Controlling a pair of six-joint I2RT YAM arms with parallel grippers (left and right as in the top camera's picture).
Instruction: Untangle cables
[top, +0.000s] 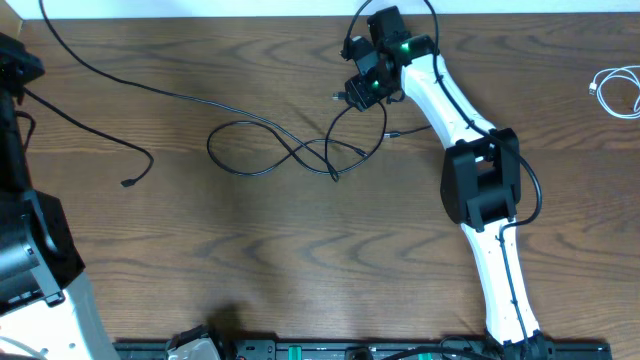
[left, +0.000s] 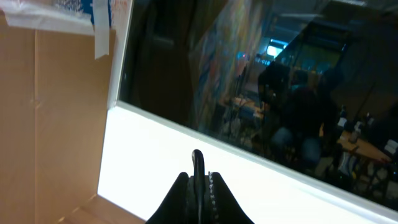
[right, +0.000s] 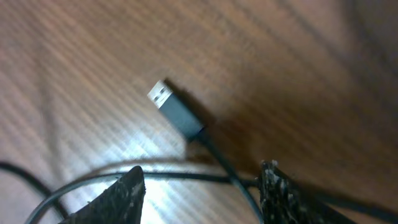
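Right wrist view: the right end effector (right: 202, 183) hangs low over the tabletop (right: 298, 62), fingers (right: 124, 196) spread wide apart and clamped on nothing. Just ahead of it lies the plug (right: 171, 107) of a black cable (right: 217, 155), metal tip pointing away, and its lead trails back into the gap between the fingers. A second strand (right: 168, 173) crosses that gap from side to side, so there are two lines in there, not one.

Overhead, the loops (top: 270, 150) of the tangle sit out to one side of the end effector, crossing each other more than once. The white cable (top: 620, 90) lies coiled well apart on the other side, clear of all this. The left end effector (left: 199, 183) has its fingers pressed together, holding a black cable up off the table, and its camera looks off towards a window.

My read is that this is a grab for the plug end. To do it well, it should catch only the plug's own lead, just behind the plug body, and keep the crossing strand out of the pinch. Closing on both would drag the knot tighter. Nudging forward towards the plug before closing looks like the cleaner line. Then lift a little and draw the plug back out through the loop it passes under, slowly, watching for the loops to slide rather than cinch.
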